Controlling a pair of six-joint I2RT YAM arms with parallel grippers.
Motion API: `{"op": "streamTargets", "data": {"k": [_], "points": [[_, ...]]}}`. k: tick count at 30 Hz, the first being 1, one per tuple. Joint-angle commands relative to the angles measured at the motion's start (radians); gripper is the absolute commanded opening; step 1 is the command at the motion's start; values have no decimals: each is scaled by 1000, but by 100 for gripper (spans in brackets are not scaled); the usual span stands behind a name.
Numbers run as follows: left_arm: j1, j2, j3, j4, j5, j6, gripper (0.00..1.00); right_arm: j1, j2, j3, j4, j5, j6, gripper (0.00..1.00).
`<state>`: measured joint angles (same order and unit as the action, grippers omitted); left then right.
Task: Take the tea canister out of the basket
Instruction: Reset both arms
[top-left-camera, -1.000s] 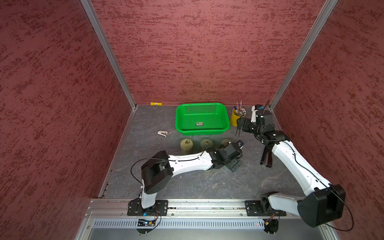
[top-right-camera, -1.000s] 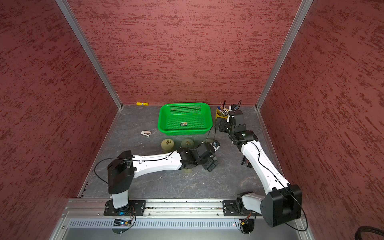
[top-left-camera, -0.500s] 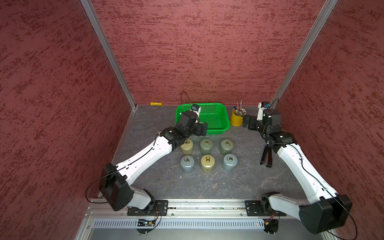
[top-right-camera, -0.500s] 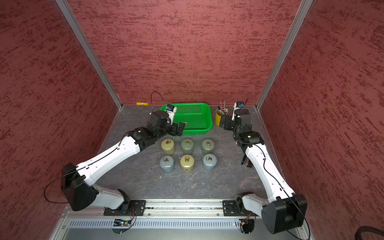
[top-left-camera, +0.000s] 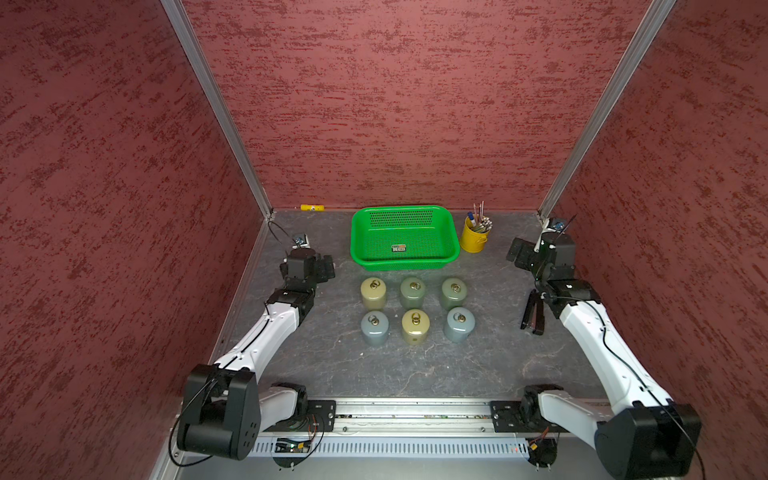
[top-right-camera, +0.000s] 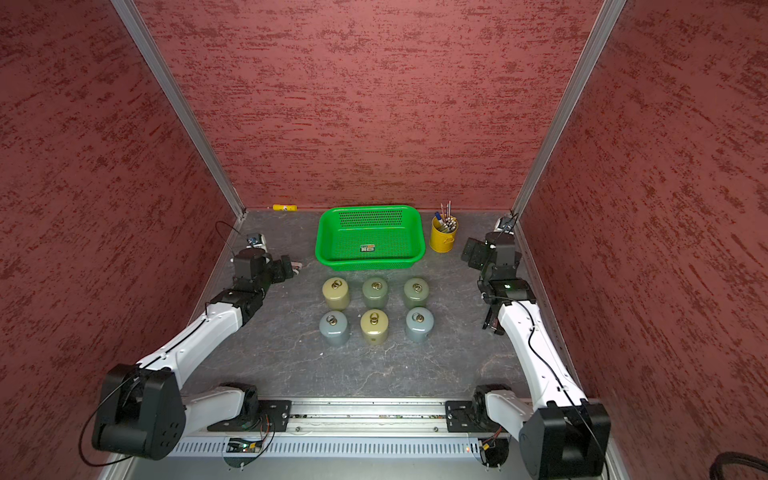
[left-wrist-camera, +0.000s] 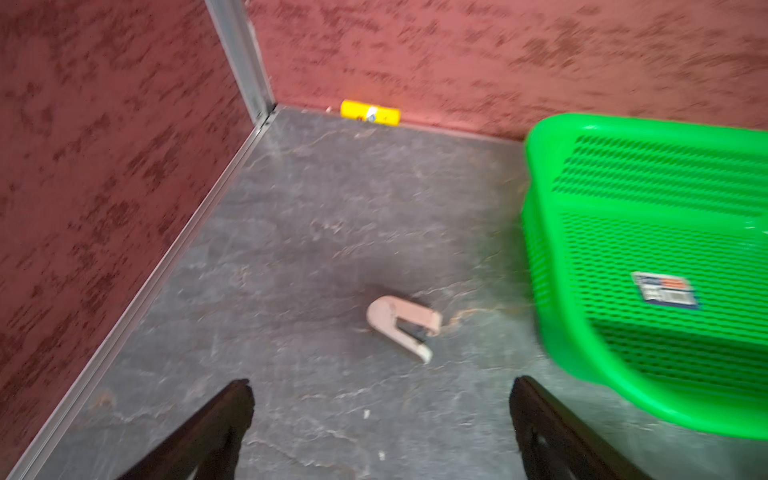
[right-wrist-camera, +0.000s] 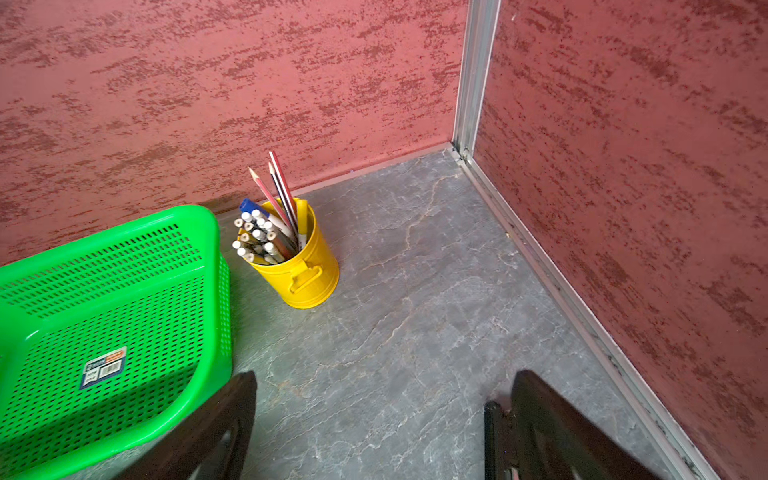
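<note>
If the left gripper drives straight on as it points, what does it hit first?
Probably the small beige clip on the table, roughly centred ahead of the open left gripper; the basket sits off to one side. Depth is unclear.

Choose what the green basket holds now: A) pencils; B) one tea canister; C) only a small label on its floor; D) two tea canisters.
C: the green basket shows only the small label on its mesh floor, while all six tea canisters stand on the table in front of it.
</note>
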<state>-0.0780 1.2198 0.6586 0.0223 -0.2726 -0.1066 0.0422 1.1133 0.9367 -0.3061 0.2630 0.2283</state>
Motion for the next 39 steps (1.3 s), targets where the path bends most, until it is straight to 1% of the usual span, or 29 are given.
{"op": "streamTargets", "data": {"k": [1,4,5,6,7,9,11,13,15,18,20,23,26,27,29,30,31,34,37,39], "points": [[69,38,-43,247,78,41,100,-15,3,-37,102,42,6,99],[81,112,-100,406,82,100,100,-27,2,-90,180,38,6,99],[90,130,-109,436,93,80,100,-29,3,-113,217,36,2,99],[103,142,-120,465,127,64,100,-31,2,-133,247,35,-3,99],[106,159,-126,492,147,65,100,-32,2,-158,290,36,-11,99],[105,185,-152,544,149,66,100,-35,5,-208,364,42,-22,99],[107,206,-213,664,157,66,100,-36,12,-267,465,42,-40,99],[106,229,-266,780,170,69,100,-37,18,-309,529,36,-55,99],[109,259,-296,864,177,72,100,-36,29,-351,598,41,-65,99],[107,293,-297,895,193,78,100,-36,85,-398,714,28,-99,99],[107,306,-294,901,192,78,100,-36,135,-408,756,16,-91,99],[106,320,-310,944,199,81,100,-36,166,-442,844,-6,-80,99],[108,319,-312,944,200,80,100,-37,175,-504,1017,11,-114,99],[108,318,-310,940,200,80,100,-37,179,-501,1013,7,-116,99],[109,318,-311,944,212,85,100,-36,167,-449,867,-59,-114,99],[108,318,-315,949,220,89,100,-36,161,-439,826,-77,-99,99],[106,319,-317,954,226,92,100,-36,149,-447,823,-84,-87,99],[106,317,-317,957,226,92,100,-37,116,-504,893,-80,-93,99],[105,319,-319,957,231,97,100,-35,122,-466,787,-153,-77,99],[103,319,-322,964,231,99,100,-35,130,-487,809,-155,-73,99]]}}
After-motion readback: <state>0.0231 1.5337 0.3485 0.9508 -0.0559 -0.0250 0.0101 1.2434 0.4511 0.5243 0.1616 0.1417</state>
